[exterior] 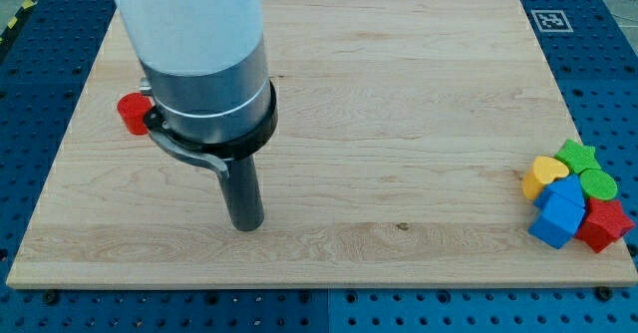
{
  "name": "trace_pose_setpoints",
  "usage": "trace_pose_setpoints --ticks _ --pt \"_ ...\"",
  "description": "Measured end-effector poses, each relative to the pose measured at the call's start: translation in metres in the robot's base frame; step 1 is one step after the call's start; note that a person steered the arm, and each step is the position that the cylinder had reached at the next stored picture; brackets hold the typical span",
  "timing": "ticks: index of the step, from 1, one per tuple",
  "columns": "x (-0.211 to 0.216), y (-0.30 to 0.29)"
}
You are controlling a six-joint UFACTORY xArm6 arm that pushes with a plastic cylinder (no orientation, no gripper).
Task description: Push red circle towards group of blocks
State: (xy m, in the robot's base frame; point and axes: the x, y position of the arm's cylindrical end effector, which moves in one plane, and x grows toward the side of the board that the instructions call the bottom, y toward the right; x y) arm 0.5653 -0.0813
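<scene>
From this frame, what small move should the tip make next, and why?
Probably swing my tip round to the view's left of the red circle. The tip sits below and to the right of it, not touching, while the group of blocks lies far at the view's right edge, so it must get behind the circle before pushing rightward.
</scene>
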Motion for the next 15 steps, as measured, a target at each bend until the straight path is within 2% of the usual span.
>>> trace_pose_setpoints --ticks 3,4,5,7,10,12,14,15 --pt "0.000 -0.046" --pt "-0.002 -0.077" --pt "-0.028 -0.129" --pt "-0.058 -0.182" --pt "-0.059 -0.186" --pt "-0.067 -0.223" --pt "-0.126 -0.195" --pt "-0.135 -0.195"
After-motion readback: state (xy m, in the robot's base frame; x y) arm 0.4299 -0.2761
